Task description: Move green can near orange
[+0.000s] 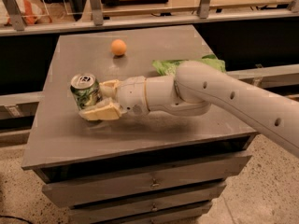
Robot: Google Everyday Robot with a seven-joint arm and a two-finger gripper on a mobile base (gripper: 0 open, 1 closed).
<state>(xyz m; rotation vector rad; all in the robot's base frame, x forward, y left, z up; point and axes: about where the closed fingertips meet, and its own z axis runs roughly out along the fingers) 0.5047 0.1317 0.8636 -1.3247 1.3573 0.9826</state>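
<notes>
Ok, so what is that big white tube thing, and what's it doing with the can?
That white tube is a robot's arm. At its end is the gripper, a hand with just two fingers, low over the table's left side. The fingers are closing around a green can, one on each side. There is only one picture, looking down at the grey table from the front. Farther back lies a small orange, apart from the can. A green chip bag pokes out behind the arm. Drawers sit under the tabletop.
</notes>
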